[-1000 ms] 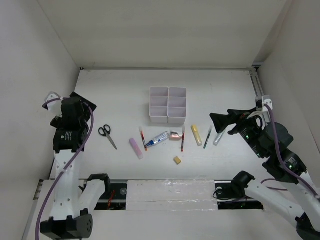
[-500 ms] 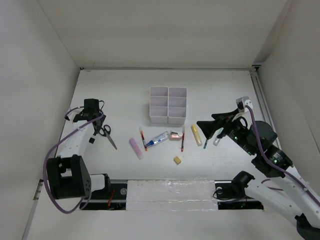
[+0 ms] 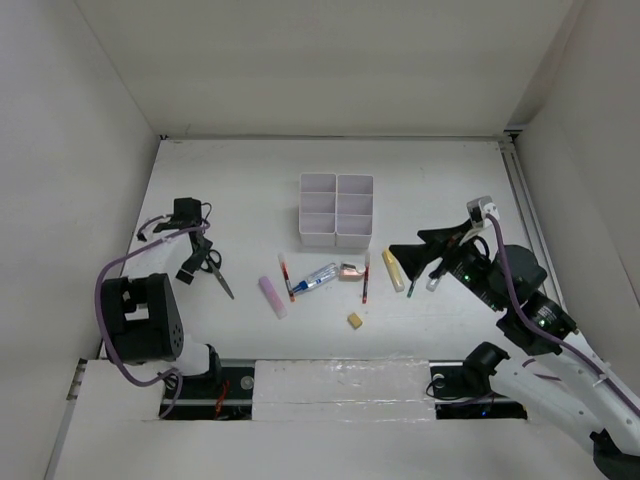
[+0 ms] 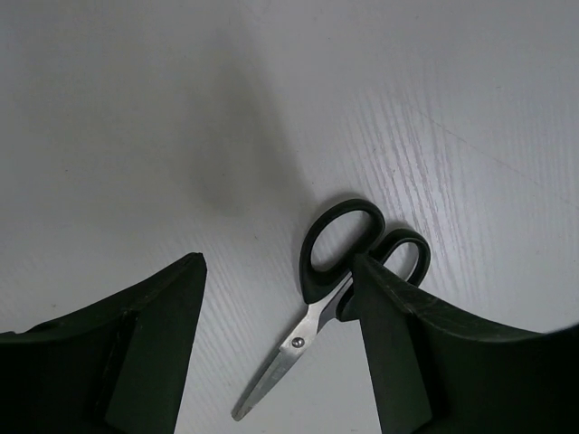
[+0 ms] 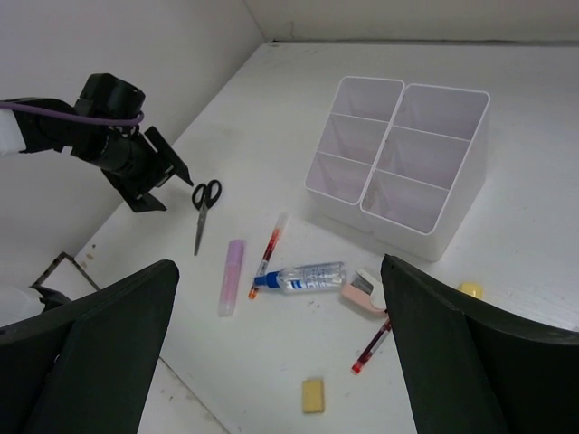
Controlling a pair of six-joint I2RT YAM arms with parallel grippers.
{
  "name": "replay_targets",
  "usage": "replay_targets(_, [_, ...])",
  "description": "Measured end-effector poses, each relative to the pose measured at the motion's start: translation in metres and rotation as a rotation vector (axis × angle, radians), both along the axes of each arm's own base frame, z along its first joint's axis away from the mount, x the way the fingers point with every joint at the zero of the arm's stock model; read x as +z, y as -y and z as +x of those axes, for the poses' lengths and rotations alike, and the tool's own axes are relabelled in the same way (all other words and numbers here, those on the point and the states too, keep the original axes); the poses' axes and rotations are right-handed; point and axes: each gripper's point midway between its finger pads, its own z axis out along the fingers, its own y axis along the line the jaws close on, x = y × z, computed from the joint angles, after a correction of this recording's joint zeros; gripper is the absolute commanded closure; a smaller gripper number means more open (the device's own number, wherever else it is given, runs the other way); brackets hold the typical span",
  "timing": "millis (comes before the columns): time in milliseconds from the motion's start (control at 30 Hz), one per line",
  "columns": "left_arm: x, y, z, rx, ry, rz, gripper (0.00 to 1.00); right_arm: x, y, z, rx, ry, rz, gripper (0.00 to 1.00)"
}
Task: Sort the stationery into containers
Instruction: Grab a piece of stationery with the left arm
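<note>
Scissors lie near the table's left edge, their handles only partly between the left gripper's parted jaws. Open table runs from there to the far-left corner. The right gripper hangs wide open over the pens, toward the right edge. Only its wrist view shows the organizer's sloping side wall.

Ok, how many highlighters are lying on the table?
2. The pink highlighter lies right of the scissors; the yellow highlighter lies by the right gripper, at its tips. That gripper may hide more.
</note>
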Motion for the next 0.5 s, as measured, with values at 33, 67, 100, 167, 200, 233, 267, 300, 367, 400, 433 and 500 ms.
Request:
replay_targets(33, [-0.002,0.001,0.000,-0.003,-0.006,-0.004,0.41,0.001,0.000,0.000,0.000,0.002,0.002,0.00])
replay_targets(67, [-0.003,0.001,0.001,-0.007,-0.011,-0.007,0.41,0.001,0.000,0.000,0.001,0.004,0.004,0.00])
replay_targets(100, [-0.004,0.002,0.003,-0.012,-0.015,-0.011,0.42,0.002,0.000,0.000,0.002,0.005,0.004,0.00])
replay_targets(167, [-0.005,0.002,0.007,-0.018,-0.016,-0.015,0.42,0.001,-0.001,0.000,0.002,0.005,0.004,0.00])
replay_targets(200, [-0.007,0.003,0.008,-0.020,-0.018,-0.018,0.42,0.000,-0.001,0.001,0.002,0.004,0.004,0.00])
replay_targets(233, [-0.009,0.003,0.009,-0.023,-0.023,-0.021,0.42,-0.001,-0.001,0.001,0.002,0.003,0.002,0.00])
replay_targets(267, [-0.010,0.004,0.009,-0.024,-0.028,-0.023,0.42,-0.002,-0.001,0.001,0.002,0.002,0.002,0.00])
replay_targets(300, [-0.013,0.004,0.009,-0.025,-0.035,-0.026,0.42,-0.002,-0.001,0.001,0.002,0.002,0.001,0.00])
replay_targets(367, [-0.019,0.004,0.009,-0.027,-0.053,-0.029,0.45,-0.003,-0.001,0.001,0.002,0.001,0.000,0.00])
replay_targets(400, [-0.022,0.004,0.008,-0.028,-0.063,-0.030,0.52,-0.003,-0.001,0.001,0.002,0.001,0.000,0.00])
replay_targets(433, [-0.025,0.004,0.008,-0.027,-0.072,-0.031,0.52,-0.003,-0.001,0.001,0.002,0.001,0.000,0.00])
replay_targets(500, [-0.031,0.004,0.006,-0.027,-0.095,-0.031,0.57,-0.003,-0.001,0.001,0.003,0.001,0.001,0.00])
